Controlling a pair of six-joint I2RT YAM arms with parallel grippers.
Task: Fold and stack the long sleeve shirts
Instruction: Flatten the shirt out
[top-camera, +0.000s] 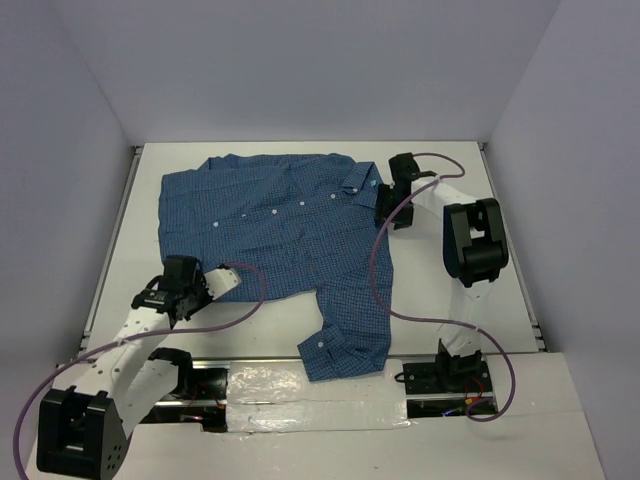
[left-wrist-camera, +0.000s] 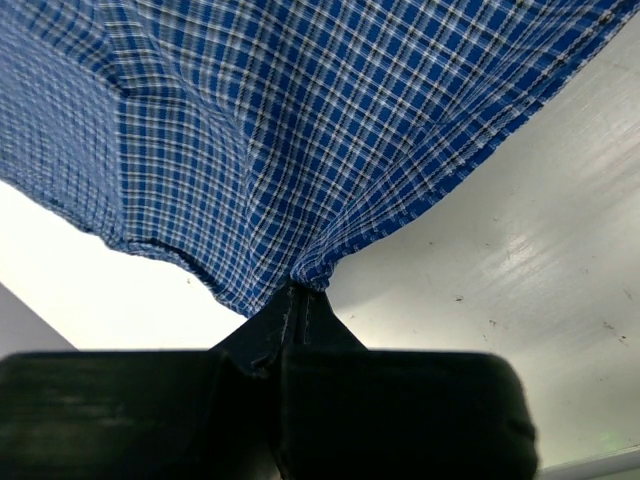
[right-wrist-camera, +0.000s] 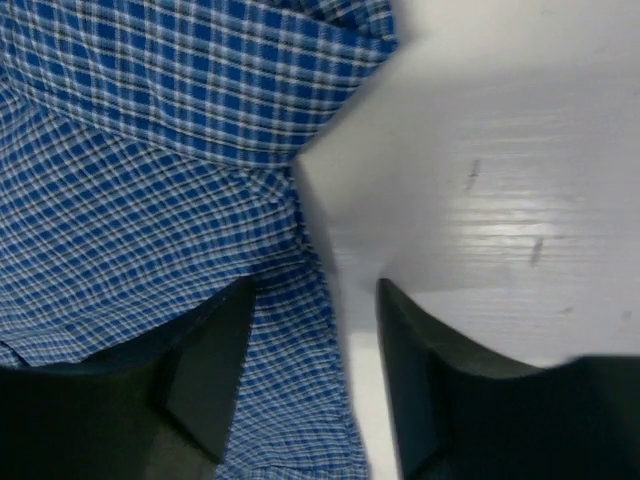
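The blue checked long sleeve shirt (top-camera: 275, 225) lies spread on the white table, collar toward the right, one sleeve with its cuff (top-camera: 340, 352) reaching to the near edge. My left gripper (top-camera: 180, 282) is shut on the shirt's lower left hem; in the left wrist view the cloth (left-wrist-camera: 300, 150) bunches into the closed tips (left-wrist-camera: 297, 290). My right gripper (top-camera: 385, 215) is open at the shirt's right edge by the collar; in the right wrist view its fingers (right-wrist-camera: 215, 350) straddle the cloth's edge (right-wrist-camera: 300, 330).
White walls enclose the table (top-camera: 440, 290) on the left, back and right. Purple cables (top-camera: 375, 270) loop over the table and across the shirt's sleeve area. The arm bases stand at the near edge.
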